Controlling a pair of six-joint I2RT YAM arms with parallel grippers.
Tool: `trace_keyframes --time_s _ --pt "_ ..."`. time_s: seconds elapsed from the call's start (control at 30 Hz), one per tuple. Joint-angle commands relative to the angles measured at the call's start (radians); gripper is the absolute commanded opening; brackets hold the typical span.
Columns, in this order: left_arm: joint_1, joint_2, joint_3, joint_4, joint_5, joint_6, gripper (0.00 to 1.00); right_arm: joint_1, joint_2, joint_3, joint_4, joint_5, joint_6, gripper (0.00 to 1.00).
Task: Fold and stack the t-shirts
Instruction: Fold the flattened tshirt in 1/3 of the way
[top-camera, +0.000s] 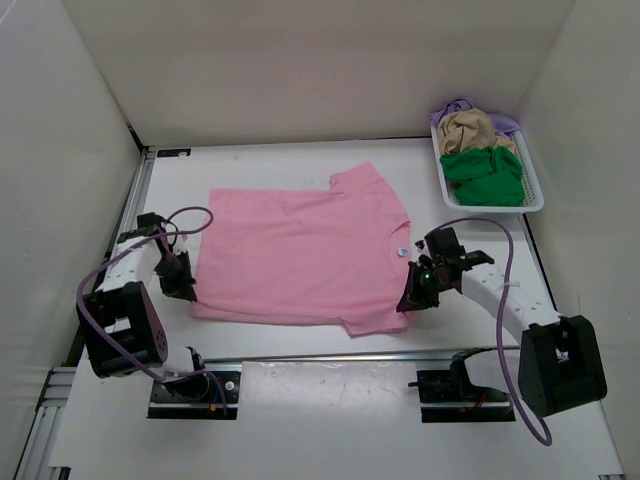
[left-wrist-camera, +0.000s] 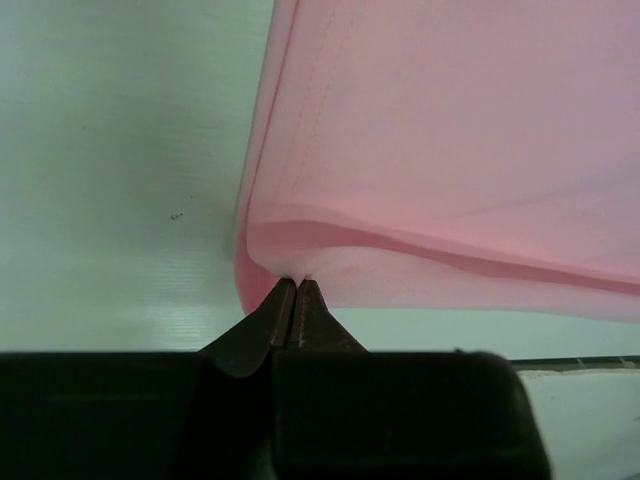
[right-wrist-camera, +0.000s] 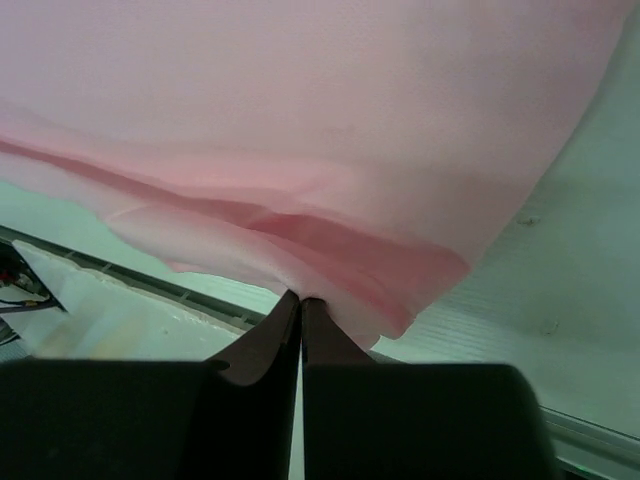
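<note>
1. Pink cloth is the thing to watch: the pink shirt lies spread flat in the middle of the table, with its neck toward the right.
2. The left claw is pinched tight on the near left corner of the pink shirt. In the left wrist view its tips meet on a little bunch of cloth.
3. The right claw is pinched tight on the near right edge, close to a sleeve.
4. I think the job now is to fold the near side over. To do it well, both claws should lift together, at the same height, so the cloth stays smooth between them.
5. Then they should carry that side to the far side, line the edges up, and lay it down softly before letting go.
6. The green shirt, tan shirt and purple shirt sit crumpled in the white basket at the far right.
7. A tiny blue and white tag sits at the neck. It is too small to read. No other writing shows.
</note>
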Motion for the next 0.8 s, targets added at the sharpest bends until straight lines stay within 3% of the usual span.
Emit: trace_keyframes --time_s 0.0,0.23,0.77 --pt "0.002 -0.021 0.079 -0.026 0.058 0.007 0.1 0.001 0.001 0.133 -0.035 0.0 -0.059 0.0" --pt "0.002 0.055 0.185 -0.012 0.122 0.007 0.1 -0.008 0.176 0.337 -0.046 0.034 -0.134 0.0" --pt "0.002 0.212 0.262 0.094 0.142 0.007 0.1 -0.077 0.506 0.543 -0.015 0.09 -0.202 0.0"
